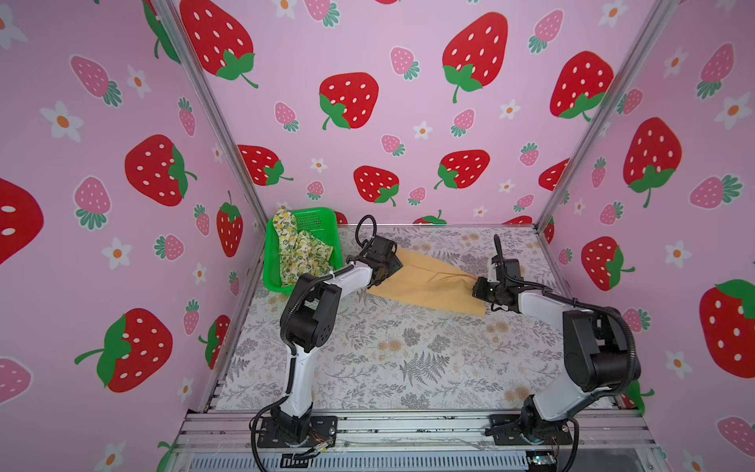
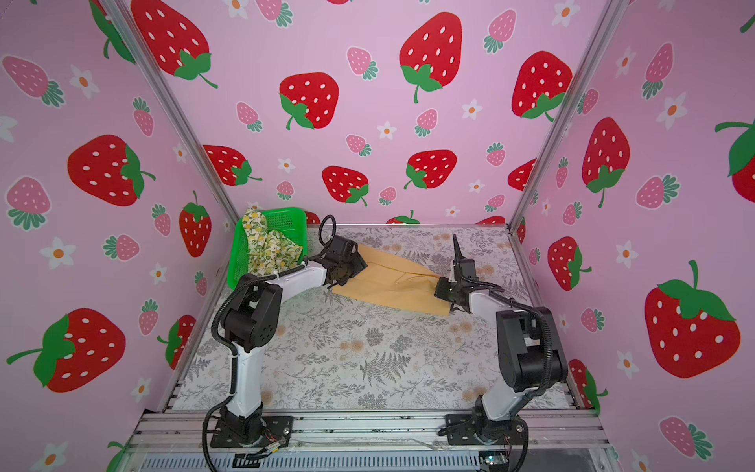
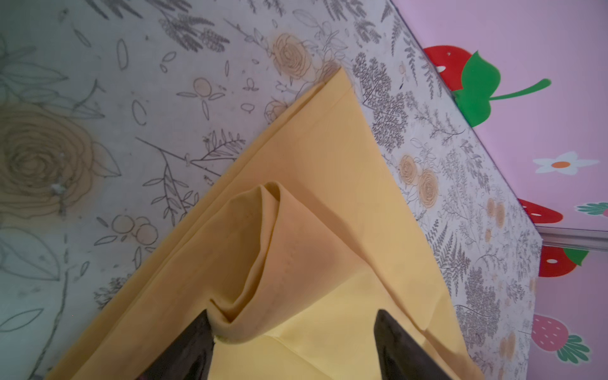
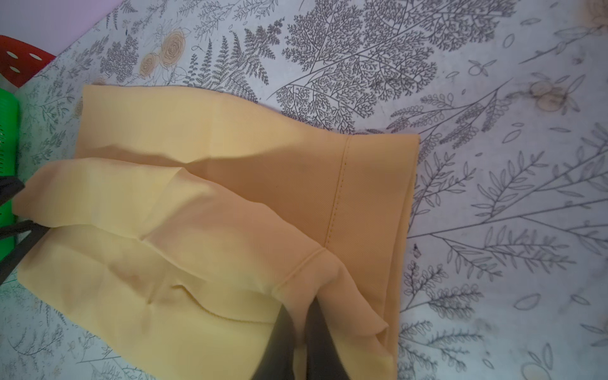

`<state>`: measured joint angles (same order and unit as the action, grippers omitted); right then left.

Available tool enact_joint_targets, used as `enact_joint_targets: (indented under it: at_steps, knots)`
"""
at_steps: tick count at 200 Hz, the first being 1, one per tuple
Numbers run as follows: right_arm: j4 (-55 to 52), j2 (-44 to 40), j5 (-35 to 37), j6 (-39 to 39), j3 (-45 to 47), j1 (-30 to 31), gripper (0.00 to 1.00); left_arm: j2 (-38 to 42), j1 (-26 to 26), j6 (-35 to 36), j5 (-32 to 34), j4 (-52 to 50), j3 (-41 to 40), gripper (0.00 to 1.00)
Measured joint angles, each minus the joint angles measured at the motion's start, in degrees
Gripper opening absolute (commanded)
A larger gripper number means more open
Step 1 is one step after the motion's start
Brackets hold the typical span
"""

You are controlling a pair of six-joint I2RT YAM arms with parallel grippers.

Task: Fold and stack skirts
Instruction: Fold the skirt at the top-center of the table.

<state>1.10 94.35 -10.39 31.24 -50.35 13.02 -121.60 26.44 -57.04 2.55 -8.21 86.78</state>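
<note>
Your left end effector (image 3: 292, 317) stands with its jaws wide apart over the left end of the mustard skirt (image 1: 429, 284), which lies far on the bench (image 1: 388, 359). Your right end effector (image 4: 301, 317) is pinched on its right end. The lemon skirt (image 1: 300, 253) sits in the green basket (image 1: 322, 213), far left

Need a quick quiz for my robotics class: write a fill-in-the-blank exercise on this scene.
1. The lemon-print skirt lies in the green ____.
2. The yellow skirt lies on the ____.
3. The right tool is ____ on the yellow skirt.
4. The left tool is ____, pinching nothing.

Missing words: basket; table; shut; open.
</note>
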Motion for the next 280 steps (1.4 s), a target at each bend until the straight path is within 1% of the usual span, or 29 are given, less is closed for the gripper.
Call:
enact_joint_targets:
  at_steps: [14, 62, 100, 126, 146, 164, 215, 231, 250, 266, 280]
  knots:
    - [0.1, 0.7, -0.2, 0.0, -0.9, 0.0, 0.11, 0.1, 0.1, -0.1, 0.0, 0.7, -1.1, 0.78]
    - [0.7, 1.7, -0.2, 0.3, -3.1, -0.2, 0.12, -0.5, -0.2, 0.0, 0.0, 1.7, -0.9, 0.78]
    - [1.1, 1.7, -1.5, 0.5, -4.0, -0.8, 0.12, -3.9, -1.4, 0.8, -0.1, 0.7, 3.0, 0.71]
    - [1.9, 1.4, -2.3, 0.6, -3.3, -0.8, 0.12, -5.9, -2.5, 1.5, -0.4, -0.1, 6.2, 0.70]
    - [2.7, 0.5, -3.0, 0.8, -1.0, -0.8, 0.13, -7.1, -3.3, 2.1, -0.9, -1.2, 9.9, 0.72]
    - [2.8, -0.2, -3.4, 0.8, 0.9, -0.8, 0.13, -9.4, -3.9, 2.8, -2.0, -2.7, 15.7, 0.73]
    - [3.1, -0.5, -4.2, 0.8, 2.5, -0.8, 0.13, -16.9, -4.4, 3.2, -8.1, -3.8, 31.9, 0.74]
    - [3.3, -0.5, -4.3, 0.8, 2.5, -0.8, 0.13, -19.6, -4.4, 3.1, -10.0, -3.9, 35.8, 0.75]
    - [3.4, -0.5, -4.5, 0.8, 2.5, -0.8, 0.13, -23.1, -4.7, 2.4, -12.3, -4.1, 40.5, 0.83]
    - [3.5, -0.5, -4.7, 0.8, 2.5, -0.8, 0.13, -26.0, -4.9, 1.2, -14.0, -3.9, 43.6, 0.86]
    - [3.6, -0.4, -4.9, 0.8, 2.5, -0.8, 0.12, -27.6, -5.3, 0.0, -14.9, -3.7, 44.4, 0.88]
